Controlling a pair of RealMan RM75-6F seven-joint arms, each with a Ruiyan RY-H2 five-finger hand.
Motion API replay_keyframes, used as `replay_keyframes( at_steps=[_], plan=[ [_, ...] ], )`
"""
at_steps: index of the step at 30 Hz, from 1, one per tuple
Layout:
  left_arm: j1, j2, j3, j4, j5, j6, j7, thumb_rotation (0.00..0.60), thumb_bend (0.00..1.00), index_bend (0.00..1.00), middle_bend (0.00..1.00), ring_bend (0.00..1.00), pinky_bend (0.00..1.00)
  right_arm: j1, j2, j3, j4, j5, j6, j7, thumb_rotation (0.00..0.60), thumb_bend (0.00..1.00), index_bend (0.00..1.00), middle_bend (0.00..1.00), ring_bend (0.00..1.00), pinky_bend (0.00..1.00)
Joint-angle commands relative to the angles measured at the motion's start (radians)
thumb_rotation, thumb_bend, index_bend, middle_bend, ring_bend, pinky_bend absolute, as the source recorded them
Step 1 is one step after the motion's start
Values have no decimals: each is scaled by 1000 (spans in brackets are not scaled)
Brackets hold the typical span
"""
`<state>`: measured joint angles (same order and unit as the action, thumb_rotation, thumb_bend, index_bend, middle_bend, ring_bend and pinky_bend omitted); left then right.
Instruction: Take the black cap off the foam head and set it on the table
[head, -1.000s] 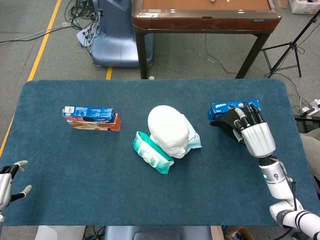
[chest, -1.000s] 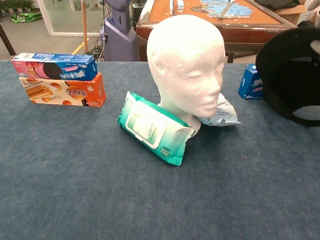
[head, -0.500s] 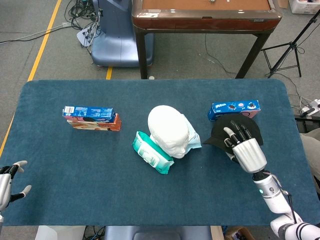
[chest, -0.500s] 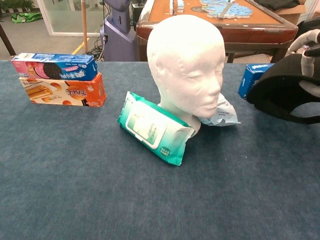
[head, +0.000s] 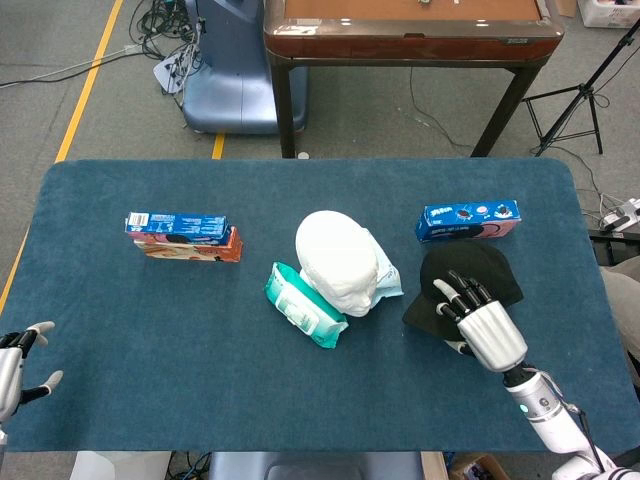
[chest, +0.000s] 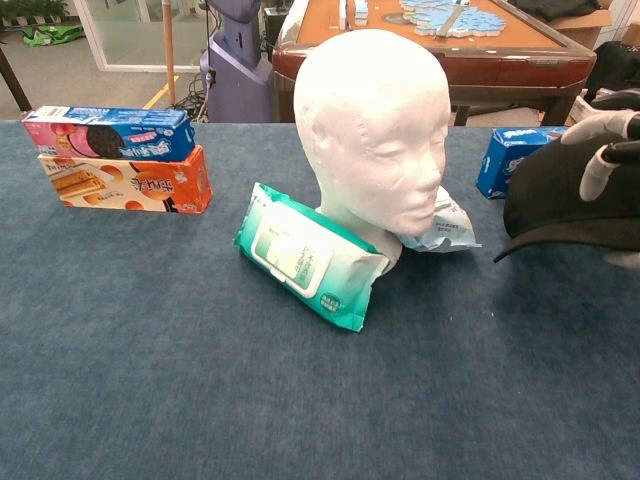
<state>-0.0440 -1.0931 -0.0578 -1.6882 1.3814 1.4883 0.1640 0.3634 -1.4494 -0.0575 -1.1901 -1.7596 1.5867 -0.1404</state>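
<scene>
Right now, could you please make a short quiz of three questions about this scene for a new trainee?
1. True or false: the black cap sits on the foam head.
2. Which hand holds the cap? A) left hand B) right hand C) neither
3. Fill in: in the head view, the blue cookie box lies on the far side of the ____.

Key
1. False: the foam head is bare, and the cap is to its right, low over the table.
2. B: the right hand's fingers grip the cap, and the left hand rests open at the table's near left edge.
3. cap
</scene>
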Motion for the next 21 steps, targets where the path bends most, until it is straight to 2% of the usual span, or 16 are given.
replay_keyframes(
  at_steps=[1,7,16,21],
  plan=[
    [0,0,0,0,0,0,1,600,161,267,401,306,613,-9,38,-35,-58,-17,-38,20,600,0,371,167,51,200],
    [1,0,0,-1,-1,0,1,600,161,267,401,306,613,2,93,-68,-132,-37,-101,64,600,0,313,139,27,197],
    [1,1,-1,-2,-2,0,1,600,161,267,401,306,614,13,131,-89,-168,-72,-125,182,600,0,308,138,25,195],
    [1,1,-1,-3,-2,1,2,600,161,268,401,306,614,2,128,-76,-168,-70,-105,202,600,0,308,138,25,195]
  ],
)
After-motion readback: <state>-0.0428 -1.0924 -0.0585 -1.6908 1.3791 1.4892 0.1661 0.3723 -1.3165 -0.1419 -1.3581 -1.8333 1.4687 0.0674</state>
